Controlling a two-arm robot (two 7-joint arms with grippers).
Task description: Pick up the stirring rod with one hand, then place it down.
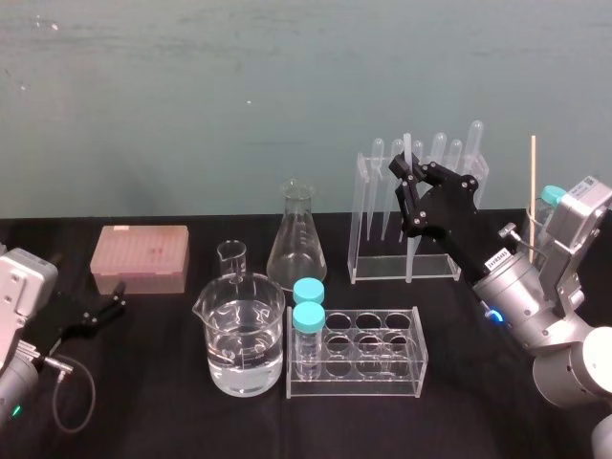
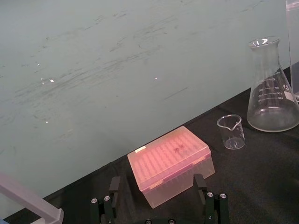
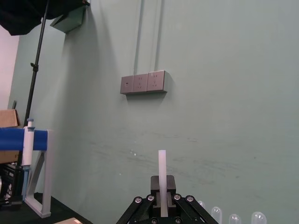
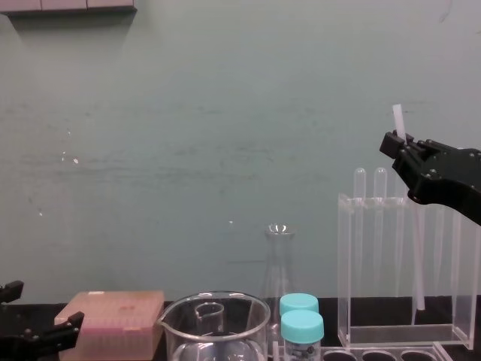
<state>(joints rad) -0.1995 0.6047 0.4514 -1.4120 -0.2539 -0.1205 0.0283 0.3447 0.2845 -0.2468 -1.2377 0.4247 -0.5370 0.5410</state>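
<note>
Clamping the rod [image 4: 398, 119] upright, the right gripper [image 4: 396, 143] holds its upper end at the clear rack [image 1: 382, 269]. The left gripper [image 1: 117, 296] lies spread beside one pink box [image 1: 141, 256]. Two blue-capped vials [image 1: 308, 323], two beakers [image 1: 245, 337], one flask [image 1: 296, 241], markings unreadable.

The head view looks forward and down over the table [image 1: 143, 411], from the beaker [image 1: 244, 330] close below to the tall rack [image 1: 382, 271] by the wall [image 1: 239, 96]. The chest view sits low and looks level across the same beaker, flask [image 1: 296, 249] and tall rack, seen side-on. The left wrist view faces the box [image 2: 170, 163] and flask from nearby. The right wrist view tilts up at the wall, with the rod [image 3: 162, 182] just before the lens.
</note>
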